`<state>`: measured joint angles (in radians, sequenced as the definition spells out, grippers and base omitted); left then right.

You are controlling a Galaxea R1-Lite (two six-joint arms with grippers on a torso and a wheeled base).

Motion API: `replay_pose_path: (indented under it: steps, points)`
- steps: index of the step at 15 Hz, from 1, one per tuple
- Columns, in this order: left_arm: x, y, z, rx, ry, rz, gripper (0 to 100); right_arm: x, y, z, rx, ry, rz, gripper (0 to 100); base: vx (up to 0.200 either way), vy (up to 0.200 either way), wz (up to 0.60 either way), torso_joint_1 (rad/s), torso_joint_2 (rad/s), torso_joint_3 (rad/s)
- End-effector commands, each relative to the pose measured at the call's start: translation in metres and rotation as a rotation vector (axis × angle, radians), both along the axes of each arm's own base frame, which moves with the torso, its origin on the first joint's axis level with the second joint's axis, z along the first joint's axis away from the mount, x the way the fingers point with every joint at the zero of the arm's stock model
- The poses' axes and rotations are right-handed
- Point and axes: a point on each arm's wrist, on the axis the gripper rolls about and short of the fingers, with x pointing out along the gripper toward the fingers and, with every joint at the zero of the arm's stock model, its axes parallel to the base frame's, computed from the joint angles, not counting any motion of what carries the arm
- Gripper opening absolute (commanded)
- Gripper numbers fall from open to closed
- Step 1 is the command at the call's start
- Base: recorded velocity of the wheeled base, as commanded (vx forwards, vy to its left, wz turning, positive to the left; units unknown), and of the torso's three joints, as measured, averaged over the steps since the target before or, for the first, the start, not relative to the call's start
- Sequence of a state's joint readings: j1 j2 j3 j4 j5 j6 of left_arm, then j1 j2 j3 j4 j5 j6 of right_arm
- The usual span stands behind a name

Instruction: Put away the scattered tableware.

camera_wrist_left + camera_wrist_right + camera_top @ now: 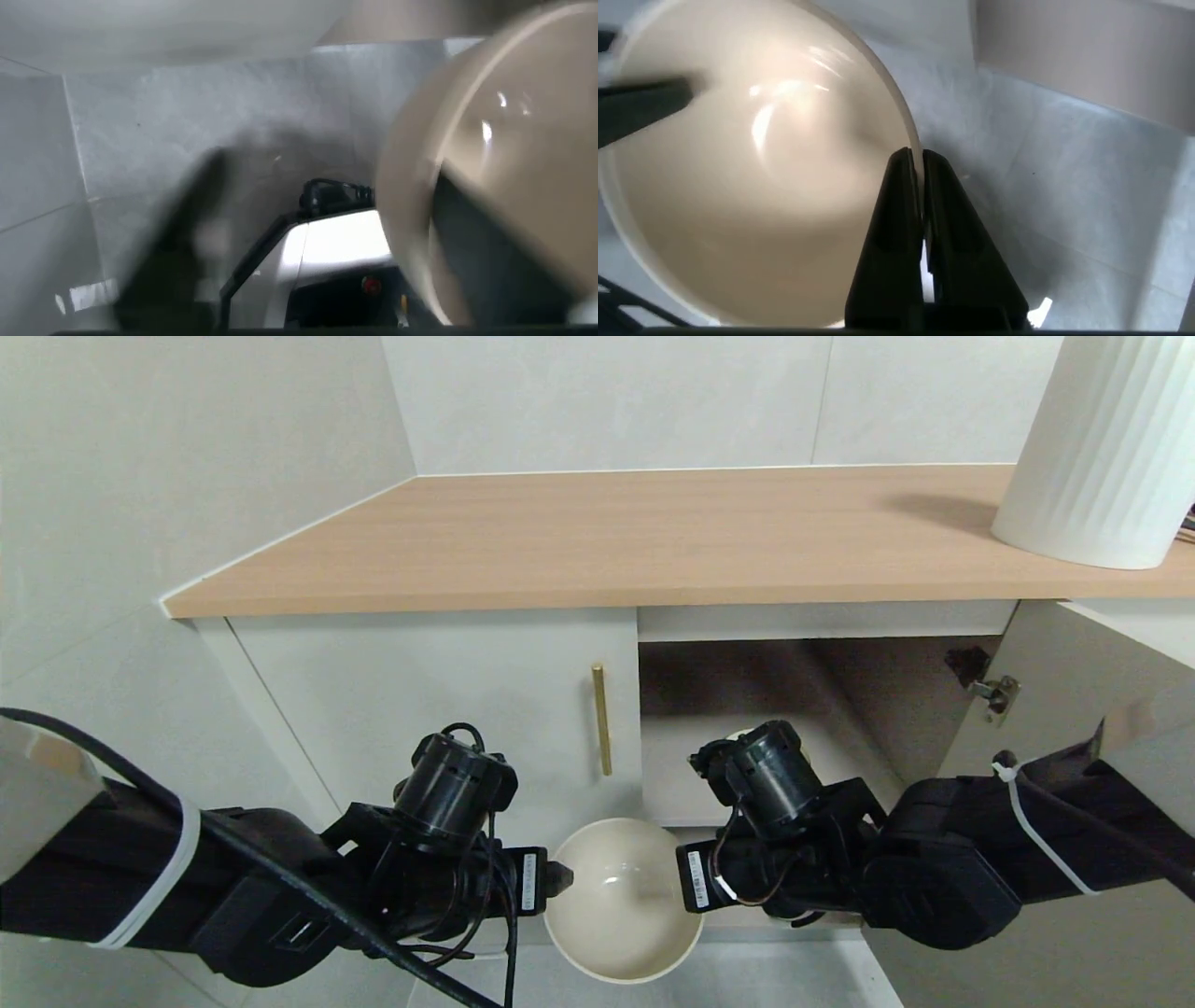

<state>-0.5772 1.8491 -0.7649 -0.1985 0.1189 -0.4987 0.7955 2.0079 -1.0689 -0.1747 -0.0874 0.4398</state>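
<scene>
Cream bowl (621, 915) — rim in right gripper (922, 161) — before open cabinet (822, 677)

Open cabinet compartment (803, 681) offering room behind the bowl (621, 915), shut left door (429, 691) beside it, open right door (1083, 663) jutting outward, white ribbed vase (1102, 457) on the countertop's (597, 541) right end

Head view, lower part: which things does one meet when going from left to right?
left end effector → bowl → right end effector → open cabinet door
</scene>
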Motion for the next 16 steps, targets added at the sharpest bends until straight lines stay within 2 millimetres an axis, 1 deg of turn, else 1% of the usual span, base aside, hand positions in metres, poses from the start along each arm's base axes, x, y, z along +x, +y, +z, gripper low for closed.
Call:
replay_pose_path:
  steps: [1,4,7,9,10,13,14,15,16]
  points:
    - [0.000,-0.001,0.001,-0.006,-0.002,-0.003,100,0.000,0.000,0.000,0.002,0.000,0.001,0,0.000,0.000,0.00,0.000,0.00,0.000]
    - [0.000,-0.001,0.001,-0.006,-0.002,-0.003,100,0.004,-0.004,-0.003,-0.017,0.001,-0.019,0,0.000,0.000,0.00,0.000,0.00,0.000]
    - [0.000,-0.001,0.001,-0.008,-0.005,-0.003,100,0.014,-0.019,-0.010,-0.131,-0.024,-0.040,0,0.000,0.000,0.00,0.000,0.00,0.000]
    - [0.000,-0.001,0.001,-0.008,-0.005,-0.003,100,0.022,-0.034,-0.014,-0.217,-0.009,-0.056,0,0.000,0.000,0.00,0.000,0.00,0.000]
    - [0.000,-0.001,0.001,-0.008,-0.005,-0.003,100,0.022,-0.034,-0.014,-0.217,-0.009,-0.056,0,0.000,0.000,0.00,0.000,0.00,0.000]
    - [0.000,-0.001,0.001,-0.008,-0.005,-0.003,100,0.049,-0.053,-0.019,-0.227,-0.008,-0.149,0,0.000,0.000,0.00,0.000,0.00,0.000]
    - [0.000,-0.001,0.001,-0.008,-0.005,-0.003,100,0.053,-0.055,-0.020,-0.223,-0.008,-0.162,0,0.000,0.000,0.00,0.000,0.00,0.000]
    - [0.000,-0.001,0.001,-0.008,-0.005,-0.003,100,0.070,-0.063,-0.019,-0.199,-0.011,-0.223,0,0.000,0.000,0.00,0.000,0.00,0.000]
    - [0.000,-0.001,0.001,-0.008,-0.005,-0.003,100,0.081,-0.067,-0.018,-0.157,-0.008,-0.284,0,0.000,0.000,0.00,0.000,0.00,0.000]
